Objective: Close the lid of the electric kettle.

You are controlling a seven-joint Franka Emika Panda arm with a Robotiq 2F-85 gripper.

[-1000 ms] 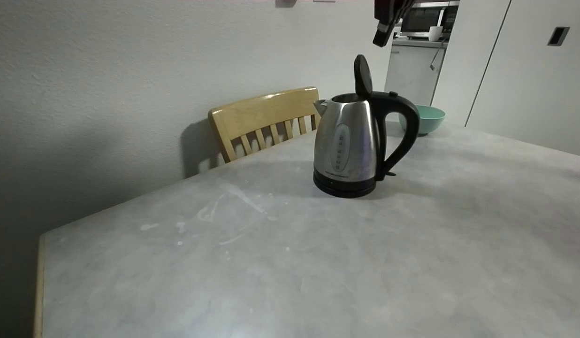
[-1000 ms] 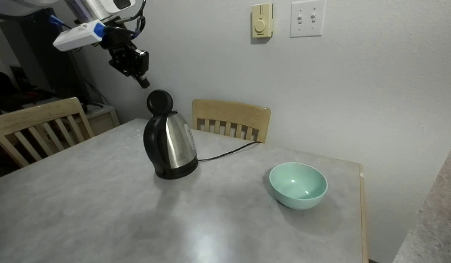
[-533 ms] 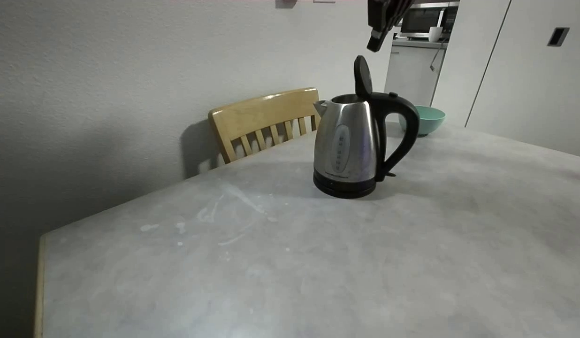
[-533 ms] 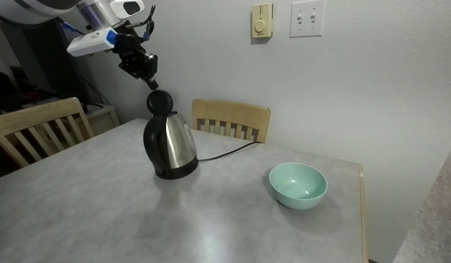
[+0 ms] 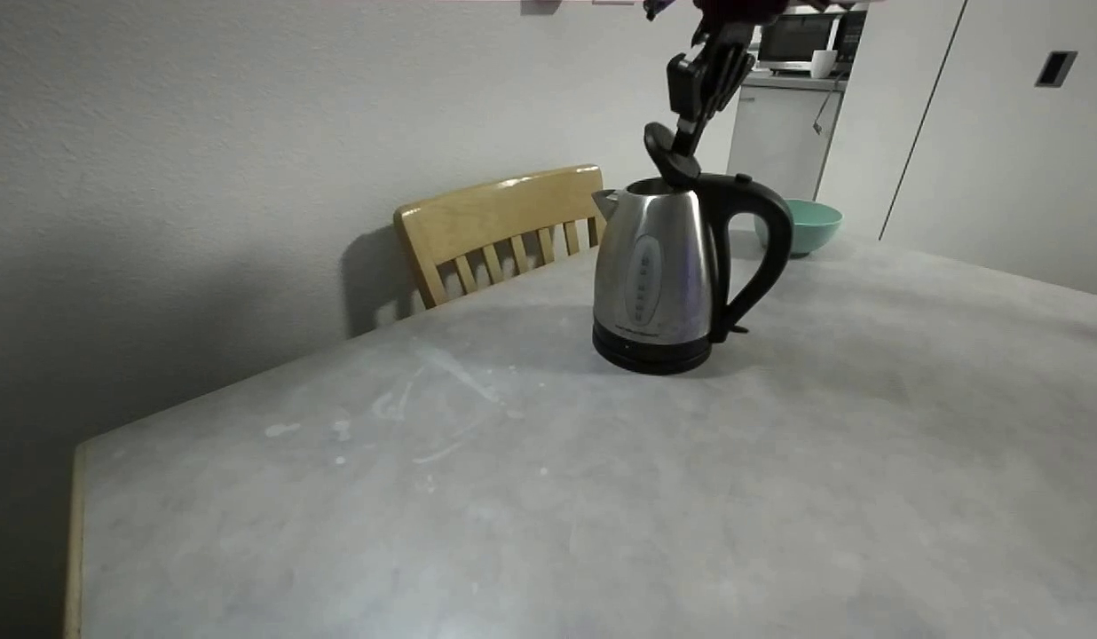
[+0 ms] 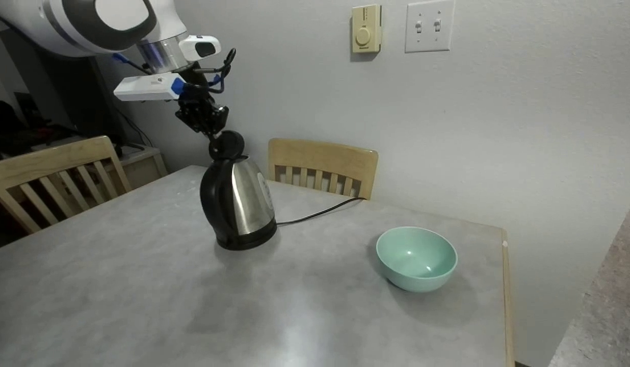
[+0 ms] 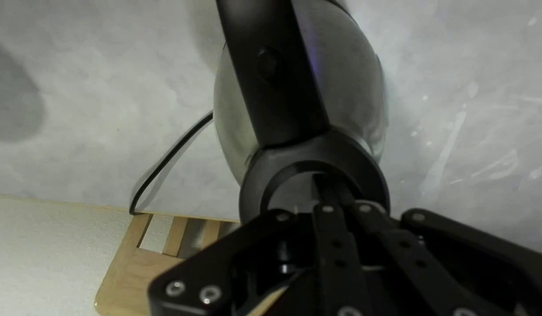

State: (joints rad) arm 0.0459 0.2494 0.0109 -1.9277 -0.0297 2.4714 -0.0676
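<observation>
In an exterior view the arm (image 6: pixel 85 30) spans the upper left, wrist (image 6: pixel 164 53) angled downward; the gripper (image 7: pixel 334 186) slants down, its two fingers (image 7: pixel 327 224) lying together side by side in the wrist view

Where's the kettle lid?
In an exterior view, the lid is right of centre, tilted open atop the kettle beside the handle, the claw at its back.

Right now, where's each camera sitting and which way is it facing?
An exterior view: above the table, facing the kettle side-on; gripper shows.
An exterior view: nearer the bowl, facing kettle and wall; arm and gripper show.
Wrist view: on the arm, facing down at the lid; fingers show.
Both exterior views share kettle, bowl, table.
</observation>
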